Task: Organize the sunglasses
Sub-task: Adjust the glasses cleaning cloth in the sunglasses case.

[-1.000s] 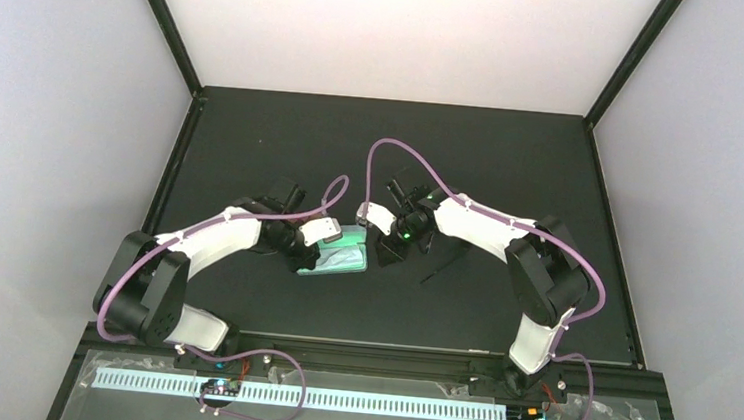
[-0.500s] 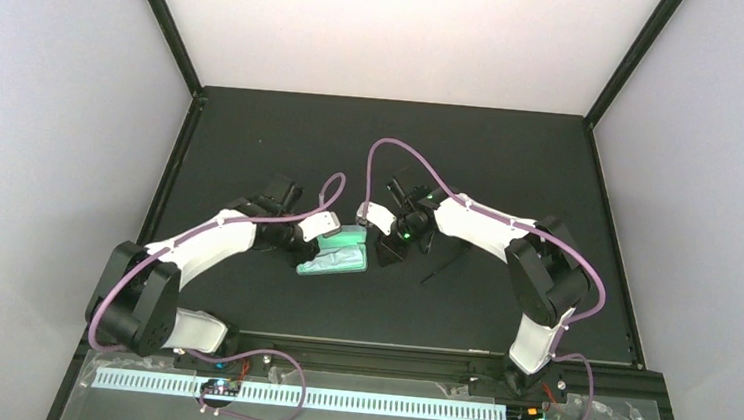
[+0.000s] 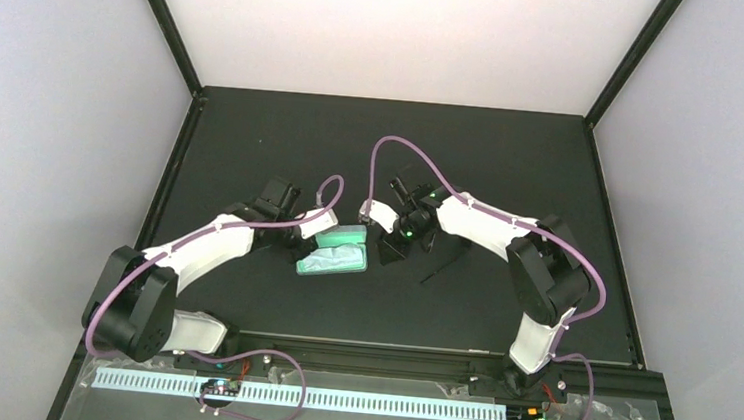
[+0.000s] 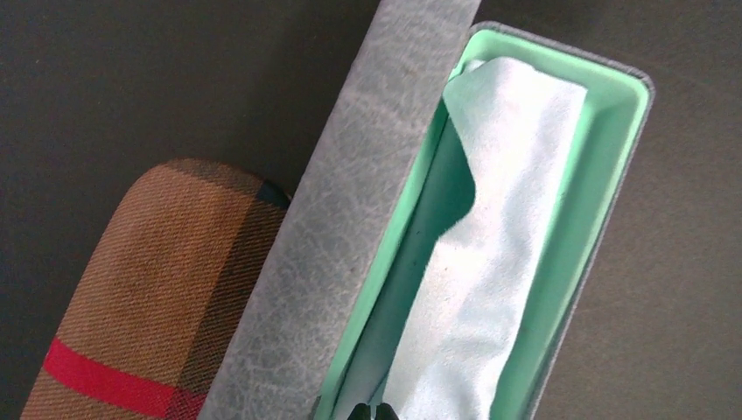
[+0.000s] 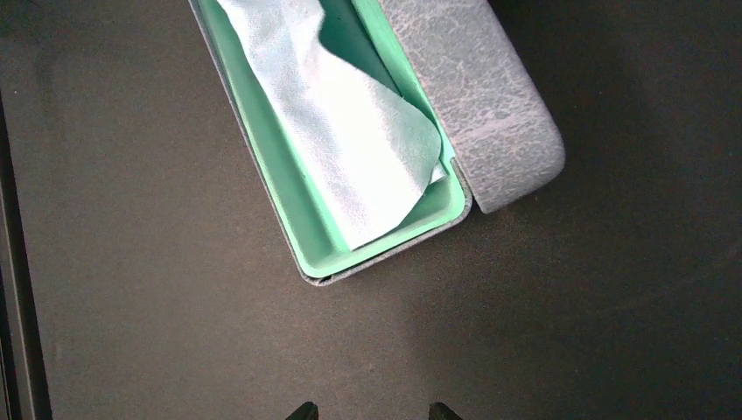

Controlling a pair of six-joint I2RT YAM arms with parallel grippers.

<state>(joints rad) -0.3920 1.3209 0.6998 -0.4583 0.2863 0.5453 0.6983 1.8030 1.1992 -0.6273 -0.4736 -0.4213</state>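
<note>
Sunglasses (image 3: 441, 267) show, I think, only as a thin dark shape on the worktop (image 3: 254, 131) just right of my right pincer (image 5: 372, 409), perhaps the black pair; I see no reddish-brown pair. The grey case (image 4: 350, 219) lies open, I judge to take 1 pair, its light blue cloth (image 4: 490, 262) inside and a plaid case (image 4: 149, 289) just beside its lid. My left pincer (image 4: 372, 411) is pressed together at the cloth's near end, whether on a fold I cannot tell; the right hangs spread and empty.

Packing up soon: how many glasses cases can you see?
2. A grey case, open with a cloth inside, and a brown plaid case beside its lid. Others may be hidden.
</note>
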